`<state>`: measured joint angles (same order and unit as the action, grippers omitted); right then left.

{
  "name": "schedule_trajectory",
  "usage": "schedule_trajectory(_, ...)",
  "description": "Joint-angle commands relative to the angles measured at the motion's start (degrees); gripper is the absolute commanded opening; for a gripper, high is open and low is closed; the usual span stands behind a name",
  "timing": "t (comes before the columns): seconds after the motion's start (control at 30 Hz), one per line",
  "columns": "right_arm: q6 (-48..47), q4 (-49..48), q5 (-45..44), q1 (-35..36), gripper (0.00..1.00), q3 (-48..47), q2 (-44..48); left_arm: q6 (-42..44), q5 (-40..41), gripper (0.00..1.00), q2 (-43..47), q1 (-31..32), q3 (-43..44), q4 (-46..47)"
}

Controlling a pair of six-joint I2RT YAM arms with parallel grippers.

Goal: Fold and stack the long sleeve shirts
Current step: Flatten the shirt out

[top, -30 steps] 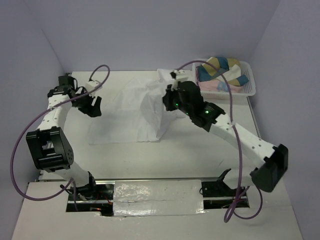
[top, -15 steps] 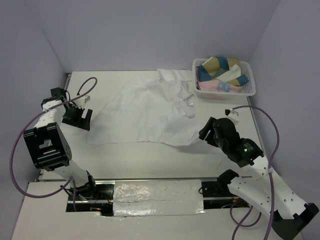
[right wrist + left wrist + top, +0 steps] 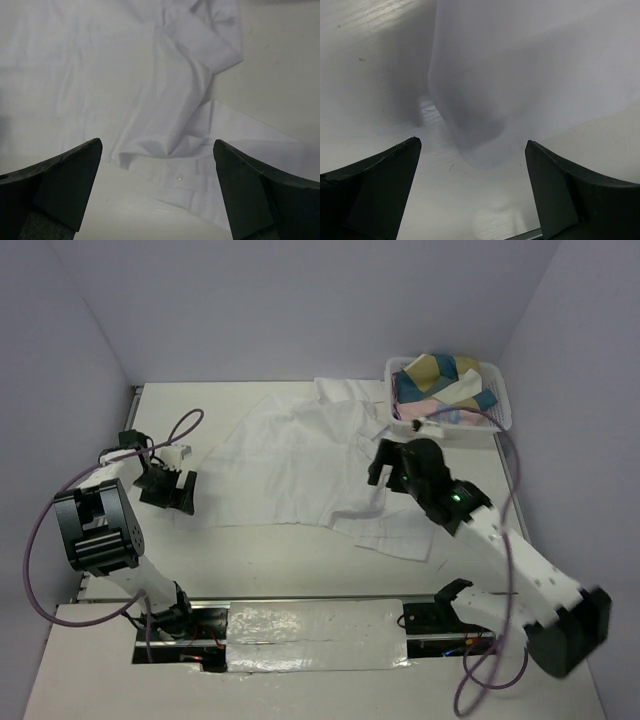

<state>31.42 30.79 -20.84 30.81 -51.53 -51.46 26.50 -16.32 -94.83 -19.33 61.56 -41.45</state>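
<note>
My left claw (image 3: 168,490) stands open near the left edge of the worktop (image 3: 300,560). It is low, just before the left corner of the white long sleeve shirt (image 3: 290,465), and nothing is between its jaws. The right claw (image 3: 385,462) is open too and empty. It hangs above the right side of the shirt, where the cloth lies in loose folds.

The shirt is spread over the middle of the worktop, from the far edge toward the near right. The lattice basket (image 3: 500,412) with coloured cloths sits in the far right corner.

I judge the cloth thin, light and limp: it will sag and drag, and it may slide on this smooth surface. I would pinch it at an edge, at the left corner and at a cuff or shoulder, taking care how many layers I catch.
</note>
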Motion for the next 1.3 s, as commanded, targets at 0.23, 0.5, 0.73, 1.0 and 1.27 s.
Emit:
schedule_trajectory(0.23, -2.07, -12.31, 22.31, -5.93, 1.00, -0.95, -26.49, -0.58, -3.46, 0.62, -2.64, 1.40, -1.61, 3.22)
schedule_trajectory(0.5, 0.66, -24.37, 32.26, -6.37, 0.36, 0.73, -40.46, -1.36, -6.18, 0.00, -3.26, 1.58, -1.88, 4.63)
schedule_trajectory(0.73, 0.14, -19.37, 35.70, -10.85, 0.00, -10.24, -43.99, -2.68, -9.17, 0.00, 0.95, 0.61, -0.83, 9.98)
schedule_trajectory(1.0, -6.19, -8.57, 37.80, -14.45, 0.00, -58.72, -55.57, -12.16, -15.49, 0.00, 1.94, 2.45, 17.86, 23.06)
schedule_trajectory(1.27, 3.64, -15.96, 40.00, -20.96, 0.00, -84.00, -55.91, -26.76, -21.11, 0.00, -8.08, 2.11, 59.01, 29.32)
